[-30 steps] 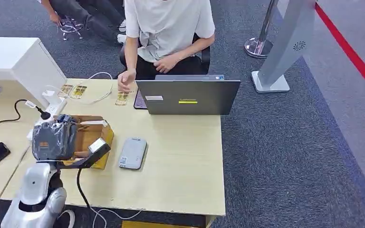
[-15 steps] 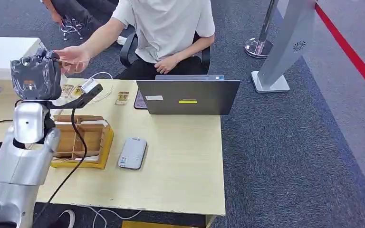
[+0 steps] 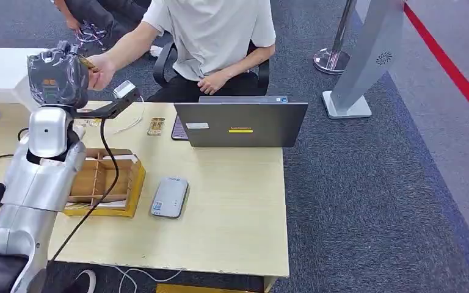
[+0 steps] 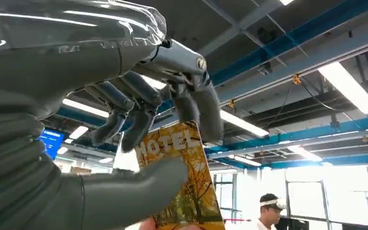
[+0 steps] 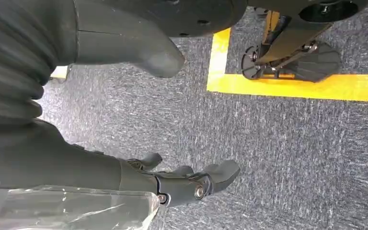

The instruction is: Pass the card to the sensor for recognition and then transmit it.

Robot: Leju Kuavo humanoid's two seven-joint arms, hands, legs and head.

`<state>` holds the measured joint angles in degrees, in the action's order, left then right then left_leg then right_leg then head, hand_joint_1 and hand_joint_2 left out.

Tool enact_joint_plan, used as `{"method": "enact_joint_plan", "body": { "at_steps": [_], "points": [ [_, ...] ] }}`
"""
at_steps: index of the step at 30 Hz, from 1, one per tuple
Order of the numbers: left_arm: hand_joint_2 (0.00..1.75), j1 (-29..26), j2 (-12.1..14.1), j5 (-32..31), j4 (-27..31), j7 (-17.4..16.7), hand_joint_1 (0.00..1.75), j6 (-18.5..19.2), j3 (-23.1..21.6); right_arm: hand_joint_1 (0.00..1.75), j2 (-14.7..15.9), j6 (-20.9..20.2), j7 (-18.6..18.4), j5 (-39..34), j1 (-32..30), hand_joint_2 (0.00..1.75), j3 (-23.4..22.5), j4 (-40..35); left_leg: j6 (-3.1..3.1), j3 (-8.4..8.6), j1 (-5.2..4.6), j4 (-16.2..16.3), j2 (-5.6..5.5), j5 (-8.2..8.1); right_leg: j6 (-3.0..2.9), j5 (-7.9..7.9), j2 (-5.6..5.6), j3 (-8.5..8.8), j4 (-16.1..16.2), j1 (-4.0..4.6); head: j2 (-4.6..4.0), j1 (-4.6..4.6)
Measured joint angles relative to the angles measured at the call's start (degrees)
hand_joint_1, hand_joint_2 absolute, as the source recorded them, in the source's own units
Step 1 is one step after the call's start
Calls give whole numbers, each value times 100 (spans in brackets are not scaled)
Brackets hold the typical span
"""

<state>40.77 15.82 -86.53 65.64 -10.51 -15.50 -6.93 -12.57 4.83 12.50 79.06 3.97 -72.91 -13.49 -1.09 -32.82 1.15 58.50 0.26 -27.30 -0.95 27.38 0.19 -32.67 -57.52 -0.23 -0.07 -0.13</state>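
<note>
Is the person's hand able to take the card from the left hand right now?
Probably yes. The left hand holds the card raised toward the person's hand, which already reaches its edge, with nothing between them.

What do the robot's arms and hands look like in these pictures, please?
The left arm is silver, with rounded segments and a black cable hanging beside it. The left hand has a grey ribbed cover under clear plastic wrap, a thick grey thumb and darker fingers. The right hand looks alike.

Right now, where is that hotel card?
Raised at the left of the head view, the card sits pinched in the left hand, touching the person's hand.
</note>
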Motion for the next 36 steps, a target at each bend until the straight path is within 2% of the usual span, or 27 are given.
{"method": "enact_joint_plan", "body": {
  "at_steps": [7,14,17,20,24,27,30,33,35,36],
  "points": [
    [175,-15,81,33,-52,4,0,-92,0,0,9,-13,9,-55,1,175,2,17,0,-3,0,0,0,0,0,0,0,3,-4,0,0,0],
    [175,-199,492,182,109,63,0,-85,11,0,15,-9,24,-118,6,175,2,24,0,-7,1,-2,-2,0,-2,2,1,0,-5,1,0,2],
    [175,-281,706,552,193,212,0,-131,136,0,28,2,68,-238,7,175,-4,24,-1,-9,1,-3,9,0,-2,2,6,0,-10,1,0,0],
    [175,-550,1069,1316,360,502,0,-249,478,0,46,30,50,-354,9,175,-20,24,-3,-8,1,-5,22,-2,-3,2,20,-3,-16,1,0,2],
    [175,-1107,1743,2526,413,916,0,-387,1451,0,87,169,-250,-404,17,175,-72,28,-12,-11,2,-9,47,-8,-9,7,46,-25,-24,2,0,0],
    [175,-1415,2324,3456,133,1463,0,-452,2596,0,151,258,-503,-433,3,175,-125,28,-23,-18,5,-10,67,-15,-14,10,69,-48,-30,5,0,-7],
    [175,-1629,2665,3733,-174,1871,0,-459,3415,0,192,289,-553,-457,-2,175,-149,33,-23,-22,5,-10,48,-15,-21,22,49,-48,-29,4,0,-17],
    [175,-1867,2934,4094,-460,1788,0,-361,4029,0,212,345,-754,-459,34,175,-151,37,-24,-46,10,-15,43,-15,-23,22,41,-41,-36,9,0,-9],
    [175,-1938,3152,4865,-944,1788,0,-3,4677,0,236,385,-960,-444,29,175,-151,39,-30,-36,8,-15,60,-20,-24,21,58,-44,-36,8,0,-4],
    [175,-1987,3300,5421,-1346,1832,0,180,5147,0,245,400,-1065,-415,20,175,-151,42,-38,-27,5,-15,76,-28,-24,21,77,-47,-36,6,0,-9]
  ]
}}
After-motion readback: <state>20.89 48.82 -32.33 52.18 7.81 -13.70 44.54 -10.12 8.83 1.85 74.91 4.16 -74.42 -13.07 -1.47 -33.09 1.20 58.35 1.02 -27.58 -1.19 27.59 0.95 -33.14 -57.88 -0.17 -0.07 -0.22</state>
